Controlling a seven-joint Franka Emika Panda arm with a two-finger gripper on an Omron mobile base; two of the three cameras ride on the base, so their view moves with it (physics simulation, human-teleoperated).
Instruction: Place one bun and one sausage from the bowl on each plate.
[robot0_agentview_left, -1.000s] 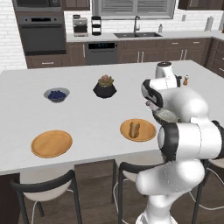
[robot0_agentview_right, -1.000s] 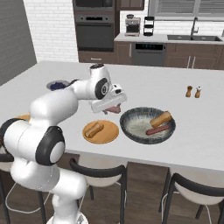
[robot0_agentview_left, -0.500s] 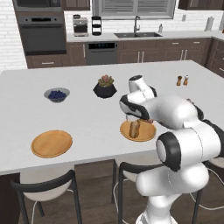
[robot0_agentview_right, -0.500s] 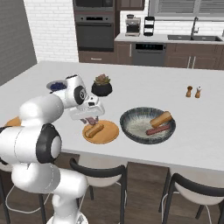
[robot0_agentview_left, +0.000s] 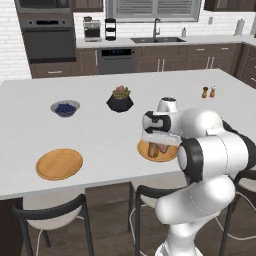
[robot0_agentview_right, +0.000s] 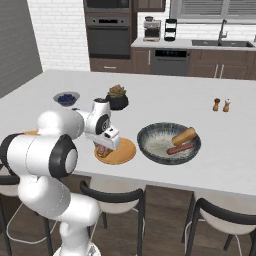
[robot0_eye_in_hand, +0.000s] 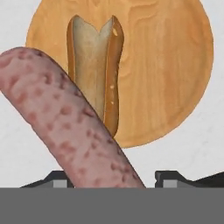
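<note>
Having swung from above the bowl (robot0_agentview_right: 169, 144) over to the near plate (robot0_agentview_right: 118, 152) within the last second, now hovering just above that plate with the pincer (robot0_eye_in_hand: 113, 177) pointing down. Carrying a sausage (robot0_eye_in_hand: 65, 120) slantwise between the fingertips (robot0_eye_in_hand: 168, 178), jaws partly closed around it. Hanging directly over a split bun (robot0_eye_in_hand: 96, 70) already lying on the near plate, the sausage crossing the bun's lower end in the hand view. Keeping the other bun (robot0_agentview_right: 184, 135) and the other sausage (robot0_agentview_right: 181, 148) side by side inside the bowl, just right of the near plate on the white surface (robot0_agentview_left: 100, 135). Leaving the second plate (robot0_agentview_left: 59, 163) bare, well apart to the left of the near plate, with a berry bowl (robot0_agentview_left: 65, 108) and a succulent pot (robot0_agentview_left: 120, 100) sitting behind.
</note>
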